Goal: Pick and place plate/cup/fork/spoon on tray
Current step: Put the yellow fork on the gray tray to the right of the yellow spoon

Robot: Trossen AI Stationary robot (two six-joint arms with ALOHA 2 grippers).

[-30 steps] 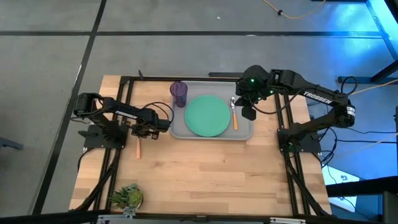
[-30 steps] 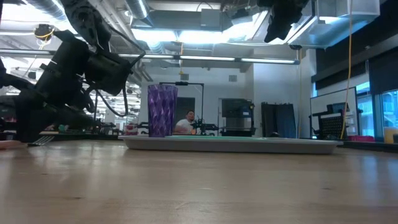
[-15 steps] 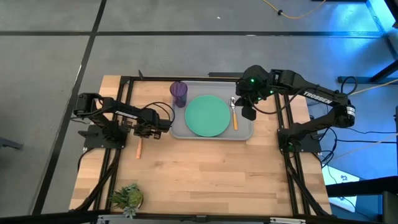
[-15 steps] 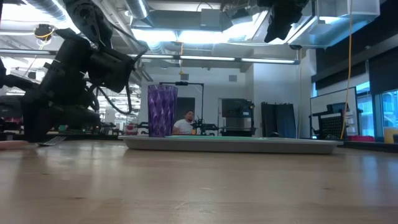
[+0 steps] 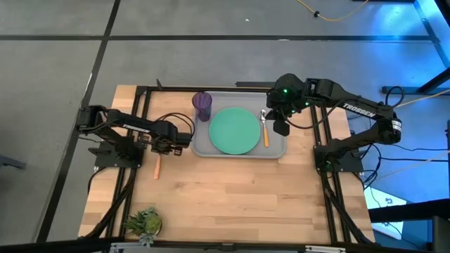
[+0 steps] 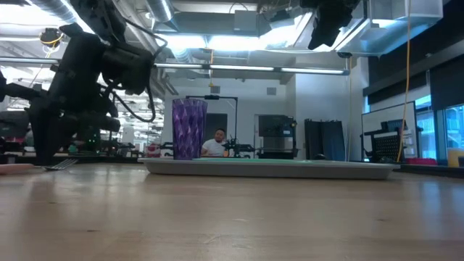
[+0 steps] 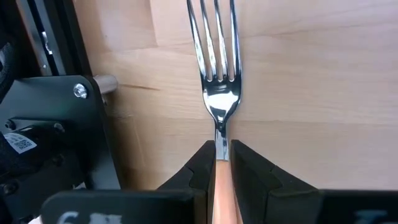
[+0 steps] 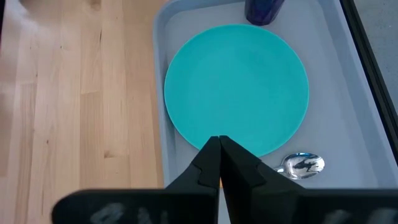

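Fork (image 7: 217,93) is last off the tray (image 5: 204,146); my left jaws clamp its handle at frame left, right jaws closed empty.

From the left wrist, the fork (image 7: 219,81) runs out of sight both ways: its tine tips are cut off by the picture's edge ahead of the left pincer (image 7: 221,163), and its handle vanishes between the pincer's fingers (image 7: 249,171). From above, the arm covers the tines, so only the handle end shows behind the pincer. In the right wrist view, the right pincer (image 8: 219,163) hides the spoon's (image 8: 301,165) handle just beside it, and the cup (image 8: 263,10) ahead is cut off. In the low view, the tray's (image 6: 268,167) rim hides all but a thin strip of the plate.
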